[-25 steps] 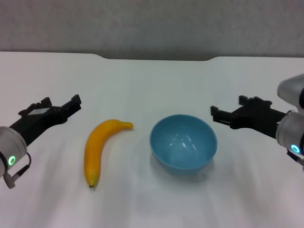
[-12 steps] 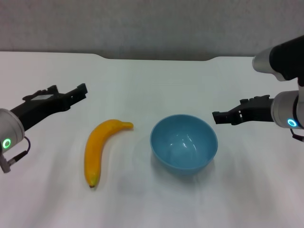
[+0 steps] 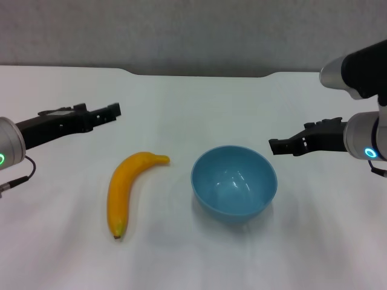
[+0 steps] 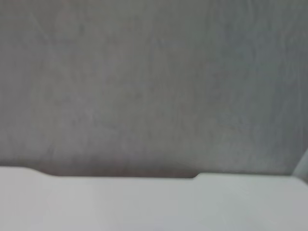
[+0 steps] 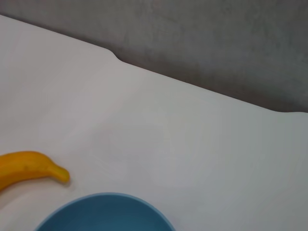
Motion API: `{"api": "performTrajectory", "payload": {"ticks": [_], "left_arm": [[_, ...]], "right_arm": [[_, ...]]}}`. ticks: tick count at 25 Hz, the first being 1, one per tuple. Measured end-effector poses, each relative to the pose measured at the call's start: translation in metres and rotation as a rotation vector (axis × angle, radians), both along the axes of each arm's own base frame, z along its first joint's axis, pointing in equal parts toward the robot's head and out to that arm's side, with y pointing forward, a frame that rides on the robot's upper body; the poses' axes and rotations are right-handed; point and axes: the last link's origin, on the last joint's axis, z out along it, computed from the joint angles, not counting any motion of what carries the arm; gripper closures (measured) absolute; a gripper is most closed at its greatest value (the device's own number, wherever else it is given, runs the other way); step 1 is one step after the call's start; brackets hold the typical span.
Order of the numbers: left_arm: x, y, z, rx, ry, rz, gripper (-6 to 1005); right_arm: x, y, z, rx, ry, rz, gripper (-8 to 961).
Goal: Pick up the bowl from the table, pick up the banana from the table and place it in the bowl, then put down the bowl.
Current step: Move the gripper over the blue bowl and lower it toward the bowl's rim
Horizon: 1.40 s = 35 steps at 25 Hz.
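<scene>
The light blue bowl (image 3: 234,181) stands upright and empty on the white table (image 3: 193,103), right of centre. The yellow-orange banana (image 3: 124,190) lies just left of it, with its dark tip toward me. My left gripper (image 3: 101,112) hovers open and empty behind and to the left of the banana, apart from it. My right gripper (image 3: 290,140) hovers open and empty just right of the bowl's rim, not touching it. The right wrist view shows the bowl's rim (image 5: 106,209) and the banana's stem end (image 5: 31,166). The left wrist view shows neither of them.
The table's far edge has a shallow notch (image 3: 199,74) against a grey wall (image 3: 193,30). The left wrist view shows only that notched edge (image 4: 115,175) and the wall. Bare tabletop lies around the bowl and banana.
My left gripper has risen and moved forward and to the right, toward the space behind the banana. My right arm has lifted and turned, its gripper staying beside the bowl. Bowl and banana have not moved.
</scene>
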Motion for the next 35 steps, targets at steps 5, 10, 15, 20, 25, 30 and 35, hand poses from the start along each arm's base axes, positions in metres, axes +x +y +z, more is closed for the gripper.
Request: {"api": "performTrajectory", "payload": {"ticks": [5,10,15,20,25,30,35], "left_arm": [[-0.006,0.006,0.006,0.006,0.101,0.085,106],[-0.017,0.009,0.019,0.019,0.181,0.154,106],[-0.018,0.013,0.019,0.01,0.237,0.18,105],[-0.02,0.014,0.014,-0.022,0.316,0.192,105],[-0.022,0.013,0.01,-0.045,0.359,0.194,105],[-0.024,0.012,0.007,-0.053,0.366,0.197,105],[-0.033,0.013,0.0,-0.068,0.367,0.218,105]], "right_arm": [[-0.003,0.001,-0.001,-0.006,-0.004,0.01,52],[-0.008,0.003,-0.004,-0.02,-0.007,0.009,53],[-0.011,0.011,-0.01,-0.061,-0.018,-0.044,54],[-0.004,0.012,-0.014,-0.078,-0.021,-0.093,55],[0.005,0.013,-0.018,-0.095,-0.031,-0.144,56],[0.024,0.016,-0.026,-0.083,-0.03,-0.196,58],[0.034,0.026,-0.04,-0.067,-0.013,-0.212,65]]}}
